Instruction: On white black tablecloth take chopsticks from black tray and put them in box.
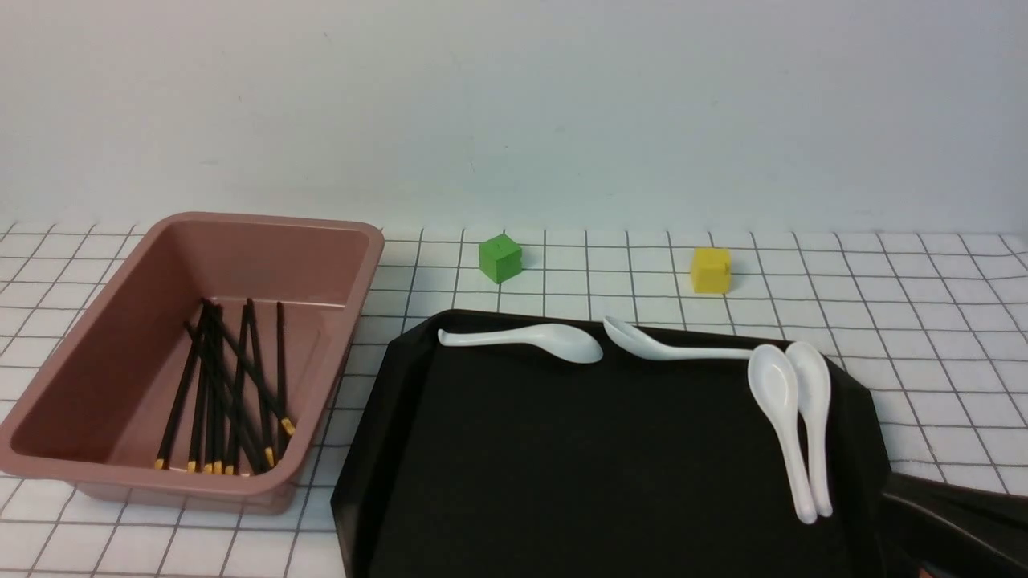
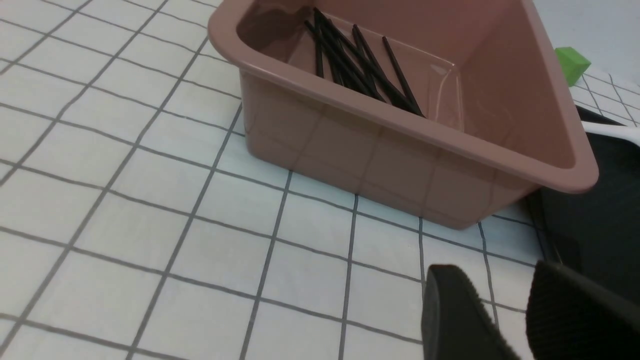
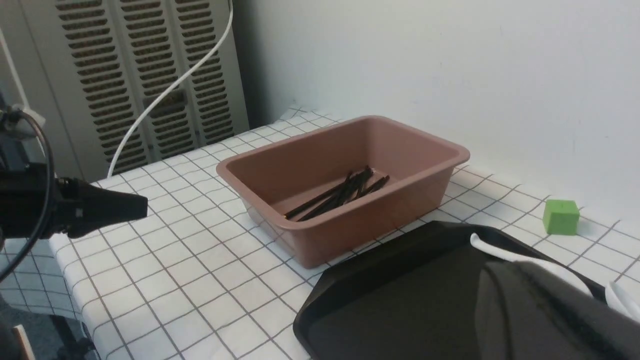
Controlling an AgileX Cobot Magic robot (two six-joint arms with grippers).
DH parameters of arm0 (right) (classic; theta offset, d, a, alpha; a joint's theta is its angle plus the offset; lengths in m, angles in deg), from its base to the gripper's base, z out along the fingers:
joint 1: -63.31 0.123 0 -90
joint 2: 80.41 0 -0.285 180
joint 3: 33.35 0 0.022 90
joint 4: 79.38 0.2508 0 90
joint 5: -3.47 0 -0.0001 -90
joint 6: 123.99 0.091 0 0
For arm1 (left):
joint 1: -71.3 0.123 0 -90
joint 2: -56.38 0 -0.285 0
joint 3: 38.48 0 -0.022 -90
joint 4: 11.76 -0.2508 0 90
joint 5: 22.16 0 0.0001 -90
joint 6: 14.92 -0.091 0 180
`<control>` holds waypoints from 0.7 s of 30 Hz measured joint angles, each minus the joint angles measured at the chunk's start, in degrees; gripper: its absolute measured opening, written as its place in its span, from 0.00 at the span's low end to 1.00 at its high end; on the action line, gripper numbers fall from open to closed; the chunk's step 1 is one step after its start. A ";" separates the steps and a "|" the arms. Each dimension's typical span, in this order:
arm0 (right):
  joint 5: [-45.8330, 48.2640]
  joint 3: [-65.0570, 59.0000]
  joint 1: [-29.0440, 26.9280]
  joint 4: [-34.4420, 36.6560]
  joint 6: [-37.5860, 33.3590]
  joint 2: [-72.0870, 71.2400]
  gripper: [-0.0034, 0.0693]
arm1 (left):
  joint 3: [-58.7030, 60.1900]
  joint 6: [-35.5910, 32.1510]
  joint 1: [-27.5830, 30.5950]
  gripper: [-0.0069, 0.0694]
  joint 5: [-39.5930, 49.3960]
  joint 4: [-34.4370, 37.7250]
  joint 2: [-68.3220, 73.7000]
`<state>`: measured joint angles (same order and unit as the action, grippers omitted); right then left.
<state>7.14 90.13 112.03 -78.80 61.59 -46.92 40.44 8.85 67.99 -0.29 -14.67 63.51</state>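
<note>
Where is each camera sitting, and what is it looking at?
Front view: between the arms, facing forward at the box, black tray and wall; part of the right arm shows.
Left wrist view: on the left wrist, facing the box's side; dark left gripper fingers show.
Right wrist view: on the right wrist, looking across the tray to the box; right gripper fingers show.
Both wrist views share the green cube.

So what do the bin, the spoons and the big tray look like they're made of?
Bin: looks like smooth, slightly shiny moulded plastic, going by its rolled rim and rounded corners.
Spoons: probably glazed ceramic, since they're glossy white with bright highlights, though plastic could look similar.
Tray: dark black with a raised edge; plastic or coated metal, I can't tell which.
</note>
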 joint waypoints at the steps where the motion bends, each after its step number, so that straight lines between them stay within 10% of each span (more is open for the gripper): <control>1: 0.39 0.00 0.00 0.00 0.00 0.00 0.05 | 0.00 0.00 0.00 0.40 0.00 0.00 0.00; 21: 4.75 -0.06 0.00 0.00 0.00 0.00 0.07 | 0.00 0.00 0.00 0.40 0.00 0.00 0.00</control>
<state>11.88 90.07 112.03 -78.80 61.59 -46.92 40.44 8.85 67.99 -0.29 -14.67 63.51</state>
